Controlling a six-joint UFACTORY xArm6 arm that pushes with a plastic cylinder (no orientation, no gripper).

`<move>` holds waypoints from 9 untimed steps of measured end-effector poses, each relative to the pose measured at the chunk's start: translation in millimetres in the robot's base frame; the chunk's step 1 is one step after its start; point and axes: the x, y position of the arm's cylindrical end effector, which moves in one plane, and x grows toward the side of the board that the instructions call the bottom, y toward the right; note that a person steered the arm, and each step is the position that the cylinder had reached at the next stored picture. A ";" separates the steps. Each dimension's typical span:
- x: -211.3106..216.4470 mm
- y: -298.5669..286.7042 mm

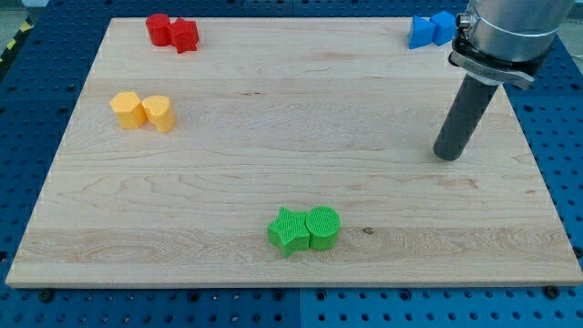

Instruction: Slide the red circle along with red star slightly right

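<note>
The red circle [158, 28] and the red star [185, 35] sit touching each other at the view's top left of the wooden board [273, 137], the circle to the left of the star. My tip [447, 155] rests on the board at the view's right, far to the right of and below the red pair, touching no block.
A yellow hexagon [127, 109] and a yellow rounded block [158, 113] stand together at the left. A green star [289, 230] and green circle [322, 227] touch near the bottom middle. Two blue blocks [430, 29] lie at the top right, behind the arm.
</note>
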 end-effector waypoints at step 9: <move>-110.5 -193.6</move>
